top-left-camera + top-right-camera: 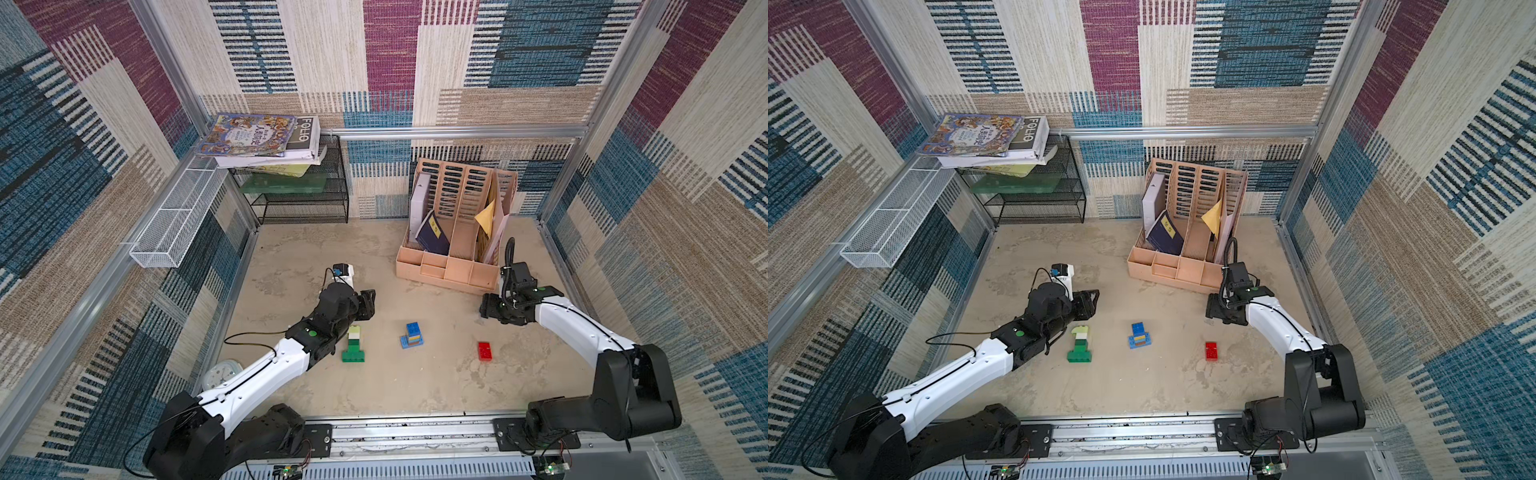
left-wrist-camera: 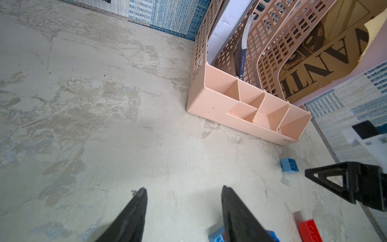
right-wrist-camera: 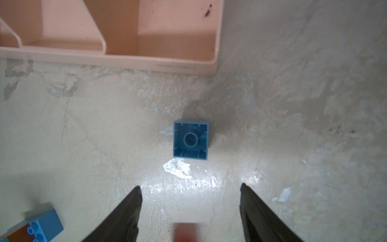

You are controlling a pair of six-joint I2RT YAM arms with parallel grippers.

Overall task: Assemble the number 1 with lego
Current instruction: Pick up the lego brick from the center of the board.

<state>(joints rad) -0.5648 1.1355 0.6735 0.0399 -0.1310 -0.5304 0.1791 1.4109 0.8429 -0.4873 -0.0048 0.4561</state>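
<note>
- Top views: the green, lime and cream build (image 1: pixel 353 345) stands on the surface (image 1: pixel 415 386) just beside the left jaws, apart from them. To my eye it already reads as a 1. In both top views the blue stack (image 1: pixel 412 336) sits mid-surface and the red brick (image 1: pixel 484 351) lies alone, further right. The right jaws hang near the front corner of the pink organizer (image 1: pixel 446 272); whatever is beneath them is hidden here.
- Left wrist view: the left jaws are parted about halfway, with nothing between them and bare surface below. A loose blue brick (image 2: pixel 289 165) lies close to the tip of the right jaws.
- Right wrist view: the right jaws are spread wide and empty. The loose blue brick (image 3: pixel 191 139) lies ahead of them, hollow side up, near the organizer wall but clear of it.
- Assessment: I judge the step in hand to be picking up that brick.
  - I would centre the right jaws over it and square them to two opposite flat walls.
  - I would then descend straight and close gently.
  - Being upside down, it will probably need turning before it can seat on studs.
</note>
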